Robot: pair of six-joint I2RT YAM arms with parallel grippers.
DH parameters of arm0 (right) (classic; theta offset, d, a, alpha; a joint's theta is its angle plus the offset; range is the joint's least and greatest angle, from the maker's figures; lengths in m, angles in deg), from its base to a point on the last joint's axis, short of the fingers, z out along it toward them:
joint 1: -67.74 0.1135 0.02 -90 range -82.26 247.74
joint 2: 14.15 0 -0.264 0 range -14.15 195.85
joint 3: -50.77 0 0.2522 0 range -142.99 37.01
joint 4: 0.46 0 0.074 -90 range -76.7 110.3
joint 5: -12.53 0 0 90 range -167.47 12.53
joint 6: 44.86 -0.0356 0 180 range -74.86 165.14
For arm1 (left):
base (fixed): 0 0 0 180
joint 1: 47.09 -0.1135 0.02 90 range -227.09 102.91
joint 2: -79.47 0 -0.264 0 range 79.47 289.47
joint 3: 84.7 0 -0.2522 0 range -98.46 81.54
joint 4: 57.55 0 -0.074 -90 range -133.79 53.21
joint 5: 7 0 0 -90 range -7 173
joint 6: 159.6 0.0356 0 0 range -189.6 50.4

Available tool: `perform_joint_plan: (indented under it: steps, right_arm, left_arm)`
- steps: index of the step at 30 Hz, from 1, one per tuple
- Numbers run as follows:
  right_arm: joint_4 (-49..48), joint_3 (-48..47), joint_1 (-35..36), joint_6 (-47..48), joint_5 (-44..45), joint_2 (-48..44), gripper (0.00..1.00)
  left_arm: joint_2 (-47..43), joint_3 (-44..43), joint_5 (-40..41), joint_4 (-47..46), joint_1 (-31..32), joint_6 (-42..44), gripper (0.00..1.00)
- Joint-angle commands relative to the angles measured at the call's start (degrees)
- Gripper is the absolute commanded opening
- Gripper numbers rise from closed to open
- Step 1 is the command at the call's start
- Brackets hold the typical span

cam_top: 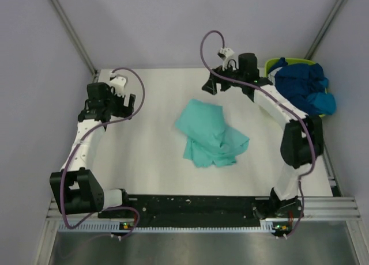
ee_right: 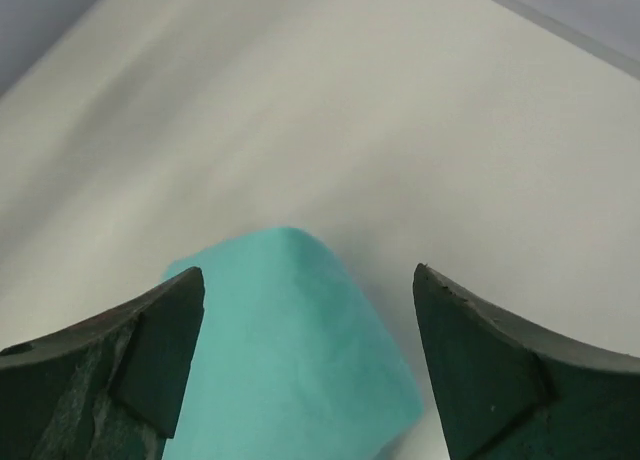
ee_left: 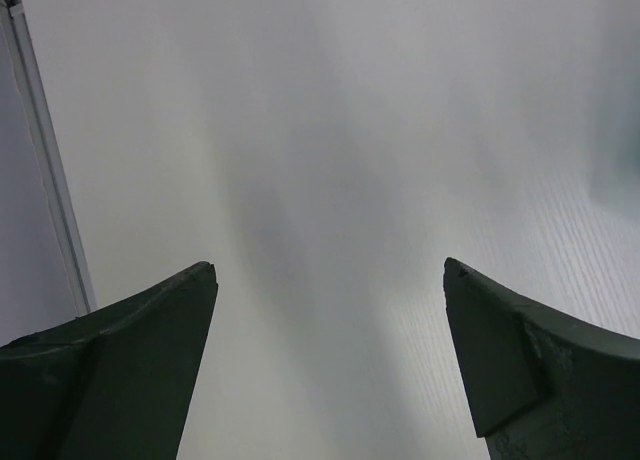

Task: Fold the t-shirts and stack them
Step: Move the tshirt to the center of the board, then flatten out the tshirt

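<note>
R gripper (ee_right: 310,280), jaws spread and empty, hangs over the far corner of the mint tee (cam_top: 210,133). Tee lies crumpled mid table (cam_top: 150,155), long axis prob. far-to-near. L gripper (cam_top: 128,99), also spread, sits well apart; R is nearer.

The mint t-shirt (cam_top: 210,132) lies crumpled and loosely doubled over in the middle of the top view, one corner pointing toward the upper edge. At the upper right, the navy t-shirt (cam_top: 294,80) and the brighter blue t-shirt (cam_top: 324,103) sit bunched together in an unfolded heap.
</note>
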Motion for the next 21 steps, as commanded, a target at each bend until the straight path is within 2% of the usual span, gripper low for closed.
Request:
perform_joint_plan:
  steps: [1,3,6,8,12,17,21]
  right_arm:
    - [26.1,-23.5,0.7,-0.2,32.7,12.8,0.85]
    - [28.6,-22.0,0.7,0.0,36.9,11.2,0.85]
    - [29.1,-13.3,1.4,-2.5,39.6,4.4,0.84]
    - [29.8,-5.5,2.2,-4.1,42.7,-1.7,0.84]
    - [30.1,12.5,2.7,-10.6,41.6,-11.4,0.77]
    - [29.9,28.6,2.7,-17.9,34.8,-18.6,0.69]
    - [25.2,38.5,2.7,-23.1,27.2,-22.8,0.69]
  left_arm:
    - [-2.1,0.1,-5.9,-1.3,0.0,2.5,0.98]
    - [-2.3,1.0,-9.1,-0.4,0.4,3.5,0.97]
    - [-2.0,2.2,-12.0,0.7,2.5,6.3,0.93]
    - [-1.4,2.5,-13.8,2.5,4.6,9.5,0.86]
    - [0.9,1.9,-14.4,6.0,16.5,16.7,0.79]
    - [7.3,0.2,-15.9,0.8,27.3,20.0,0.83]
    - [14.0,-0.3,-13.6,-5.0,35.1,26.3,0.9]
